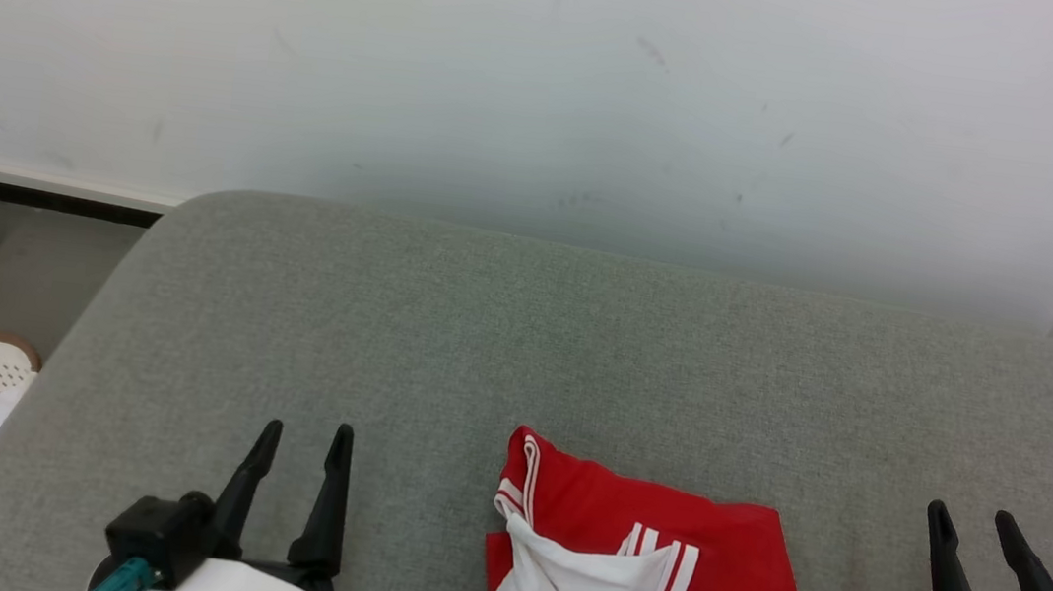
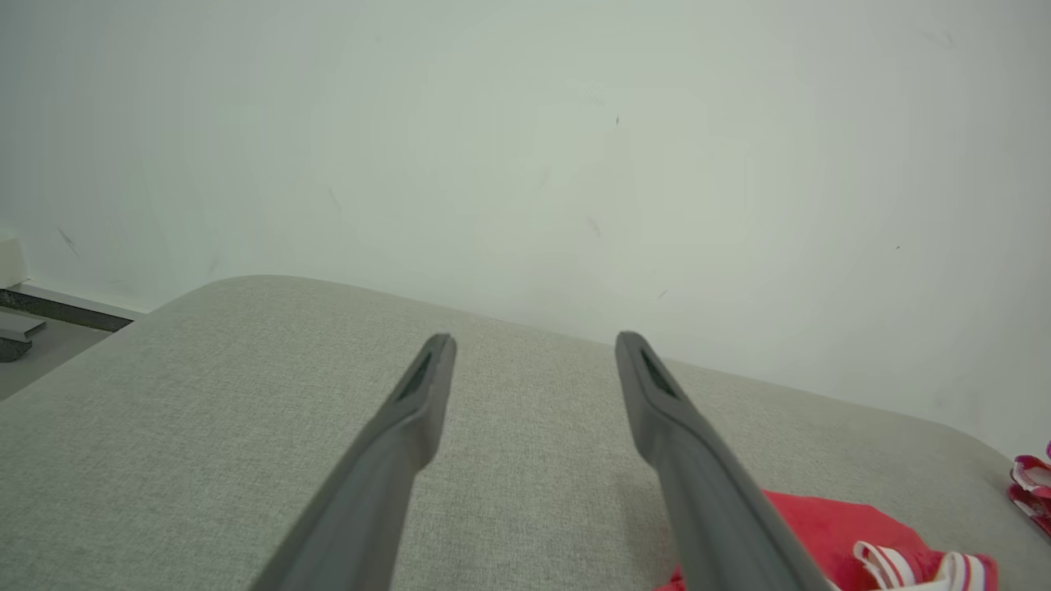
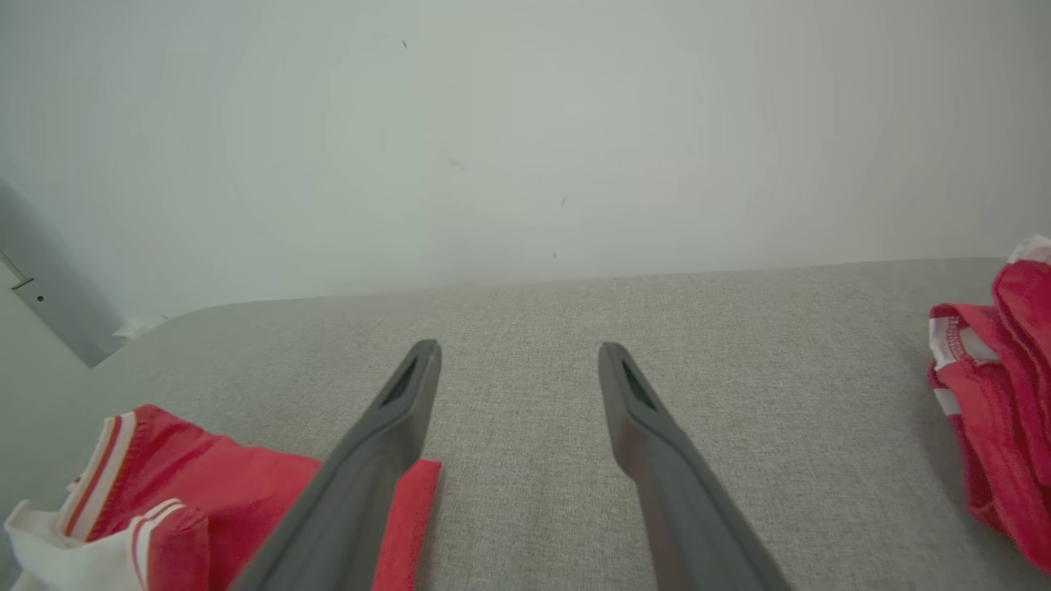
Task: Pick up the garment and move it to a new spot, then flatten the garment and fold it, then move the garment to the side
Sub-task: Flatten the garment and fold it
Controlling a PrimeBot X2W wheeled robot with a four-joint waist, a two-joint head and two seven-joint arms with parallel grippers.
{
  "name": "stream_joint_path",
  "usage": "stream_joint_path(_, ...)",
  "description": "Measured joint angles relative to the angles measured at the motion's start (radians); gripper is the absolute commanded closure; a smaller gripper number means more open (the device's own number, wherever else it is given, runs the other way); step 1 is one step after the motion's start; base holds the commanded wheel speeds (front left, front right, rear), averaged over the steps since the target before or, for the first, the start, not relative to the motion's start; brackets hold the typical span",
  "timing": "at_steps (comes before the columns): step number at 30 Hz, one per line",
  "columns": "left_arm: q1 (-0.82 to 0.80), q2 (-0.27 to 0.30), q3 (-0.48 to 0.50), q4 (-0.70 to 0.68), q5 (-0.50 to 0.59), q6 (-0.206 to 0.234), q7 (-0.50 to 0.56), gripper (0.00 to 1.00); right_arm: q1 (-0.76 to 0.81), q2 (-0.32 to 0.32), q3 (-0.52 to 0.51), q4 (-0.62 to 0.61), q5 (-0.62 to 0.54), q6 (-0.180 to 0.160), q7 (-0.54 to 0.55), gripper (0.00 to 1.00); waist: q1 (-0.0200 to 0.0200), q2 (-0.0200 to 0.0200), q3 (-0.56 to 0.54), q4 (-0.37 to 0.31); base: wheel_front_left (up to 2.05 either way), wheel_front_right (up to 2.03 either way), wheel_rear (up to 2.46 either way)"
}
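The red and white garment is being shown bunched up on the grey cushion, right at the near edge. It is being flanked by the left gripper and the right gripper, which are both being held wide open with nothing in them and are not touching the cloth. If only the loose white flap is being pinched, the rest may be dropped or dragged off the edge. The other red cloth, far out on the right, may be grabbed by mistake because it looks much the same.
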Motion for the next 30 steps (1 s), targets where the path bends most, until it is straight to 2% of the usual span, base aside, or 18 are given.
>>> stream_joint_path(1, 0.000, 0.000, 0.001, 0.001, 0.000, -0.001, 0.000, 0.00, 0.000, 0.005, 0.004, 0.007, 0.001, 0.000, -0.001, 0.00, 0.0000, 0.0000, 0.000, 0.000, 0.00, 0.00, 0.00)
stream_joint_path(3, 0.000, 0.000, -0.001, 0.004, 0.000, -0.003, 0.000, 0.00, -0.002, 0.012, 0.011, 0.027, 0.007, 0.000, -0.006, 0.40, 0.0000, 0.0000, 0.001, 0.002, 0.00, 0.00, 0.00)
stream_joint_path(4, 0.000, 0.000, -0.004, 0.006, 0.000, -0.004, 0.000, 0.00, -0.005, 0.014, 0.018, 0.039, 0.007, 0.000, -0.006, 0.70, 0.0000, 0.0000, 0.001, 0.005, 0.00, 0.00, 0.00)
stream_joint_path(5, -0.001, 0.000, -0.005, 0.009, 0.000, -0.005, 0.000, 0.00, -0.010, 0.020, 0.022, 0.053, 0.014, 0.000, -0.005, 0.94, 0.0000, 0.0000, 0.001, 0.008, 0.00, 0.00, 0.00)
stream_joint_path(6, -0.002, 0.000, -0.008, 0.011, 0.000, -0.006, 0.000, 0.00, -0.015, 0.027, 0.026, 0.073, 0.024, 0.000, 0.007, 1.00, 0.0000, 0.0000, 0.000, 0.013, 0.00, 0.00, 0.00)
stream_joint_path(14, -0.008, 0.000, -0.007, 0.018, 0.005, -0.008, 0.000, 0.00, -0.061, 0.044, 0.128, 0.198, 0.098, 0.000, 0.034, 1.00, 0.0000, 0.0000, 0.001, 0.069, 0.00, 0.00, 0.00)
stream_joint_path(22, -0.008, 0.000, -0.012, 0.023, 0.002, -0.008, 0.000, 0.00, -0.098, 0.058, 0.286, 0.305, 0.135, 0.000, 0.031, 1.00, 0.0000, 0.0000, 0.009, 0.135, 0.00, 0.00, 0.00)
stream_joint_path(25, -0.010, 0.000, -0.016, 0.025, 0.000, -0.008, 0.000, 0.00, -0.100, 0.055, 0.358, 0.309, 0.149, 0.000, 0.025, 1.00, 0.0000, 0.0000, 0.010, 0.156, 0.00, 0.00, 0.00)
stream_joint_path(30, -0.009, 0.000, -0.007, 0.025, 0.000, -0.008, 0.000, 0.00, -0.070, 0.039, 0.512, 0.244, 0.177, 0.000, 0.027, 1.00, 0.0000, 0.0000, 0.009, 0.171, 0.00, 0.00, 0.00)
